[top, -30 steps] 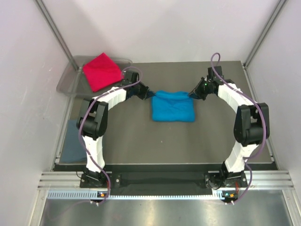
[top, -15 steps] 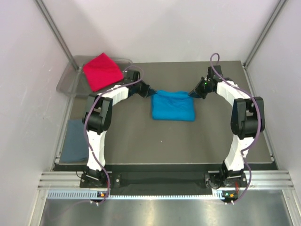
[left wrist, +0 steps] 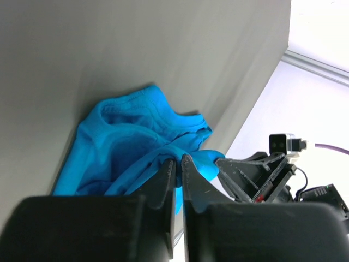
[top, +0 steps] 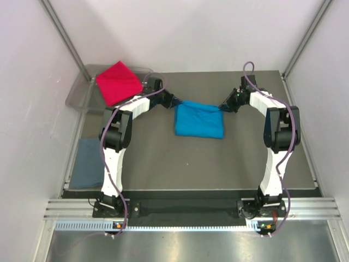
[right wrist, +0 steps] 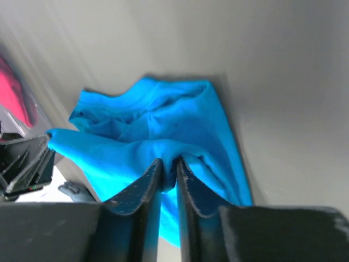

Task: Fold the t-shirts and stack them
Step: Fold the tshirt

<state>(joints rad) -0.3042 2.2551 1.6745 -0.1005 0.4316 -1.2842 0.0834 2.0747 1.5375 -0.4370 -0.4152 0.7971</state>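
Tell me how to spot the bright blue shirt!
Find the dark table between the two robot arms. Near its middle lies the turquoise t-shirt, folded into a rectangle, with the left gripper and the right gripper pinching its far corners. It is brighter than the dull grey-blue t-shirt at the left edge, and the red t-shirt sits on a plastic tray instead.

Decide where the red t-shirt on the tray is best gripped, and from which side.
Grip the red t-shirt by its near corner, coming from above on the table side. It lies as a flat diamond on the tray, with that corner pointing toward the near edge, probably the easiest place to pinch.
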